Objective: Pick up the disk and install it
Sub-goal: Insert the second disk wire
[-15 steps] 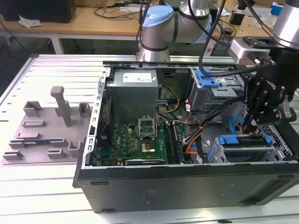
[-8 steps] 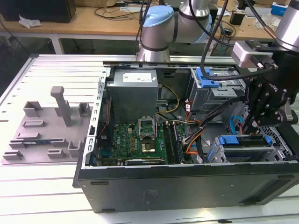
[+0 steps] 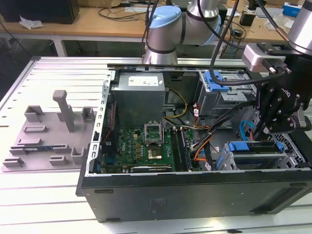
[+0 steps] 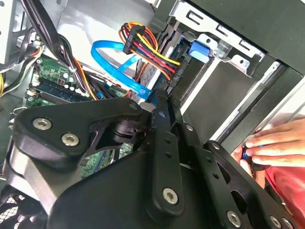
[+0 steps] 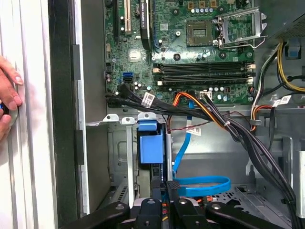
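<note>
Exterior view, from its left: grey fixture tray (image 3: 44,139) sits on the ribbed aluminium table (image 3: 58,68), just beside the open computer case (image 3: 195,200). Inside the case, the motherboard (image 3: 141,146) lies flat with the power supply (image 3: 141,95) behind it. Further toward the exterior view's right is the upper drive cage (image 3: 226,97), with a blue carrier piece (image 3: 217,80) on top. A bundle of black and orange cables (image 3: 204,141) runs between the board and the bays. A blue flat cable (image 3: 245,129) loops up just beside the lower bay. The gripper (image 3: 265,134) hangs over that lower bay at the case's front corner. The disk (image 3: 256,146) lies in the bay, blue rail up, directly under the fingertips. In the first wrist view the disk (image 5: 150,143) shows blue in its slot next to the case wall. The gripper (image 5: 163,183) is at its near end. Its fingers (image 5: 172,188) are drawn close together; can't tell whether they pinch the rail or only touch it. A person's hand (image 5: 7,98) holds something outside the case wall.
</note>
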Controlling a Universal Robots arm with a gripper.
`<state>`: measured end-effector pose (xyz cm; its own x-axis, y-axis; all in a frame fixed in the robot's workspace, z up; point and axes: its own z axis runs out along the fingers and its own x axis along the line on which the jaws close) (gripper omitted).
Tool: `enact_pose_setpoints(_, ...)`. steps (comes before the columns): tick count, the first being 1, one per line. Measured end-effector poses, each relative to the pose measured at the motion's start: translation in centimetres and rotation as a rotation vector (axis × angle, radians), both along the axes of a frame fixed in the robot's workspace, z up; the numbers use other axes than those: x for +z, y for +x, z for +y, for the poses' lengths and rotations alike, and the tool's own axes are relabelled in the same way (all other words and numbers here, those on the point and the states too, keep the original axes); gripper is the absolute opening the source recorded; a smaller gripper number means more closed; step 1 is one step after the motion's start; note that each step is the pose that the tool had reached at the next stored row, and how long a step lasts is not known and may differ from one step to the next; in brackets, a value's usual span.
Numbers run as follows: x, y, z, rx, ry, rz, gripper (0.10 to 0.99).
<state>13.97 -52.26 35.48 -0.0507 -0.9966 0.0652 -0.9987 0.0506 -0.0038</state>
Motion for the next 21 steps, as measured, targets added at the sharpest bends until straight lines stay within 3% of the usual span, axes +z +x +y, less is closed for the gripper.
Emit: enact_pose_setpoints(21,-0.62,0.39,-0.18,0.0,0.0,0.0004,0.161)
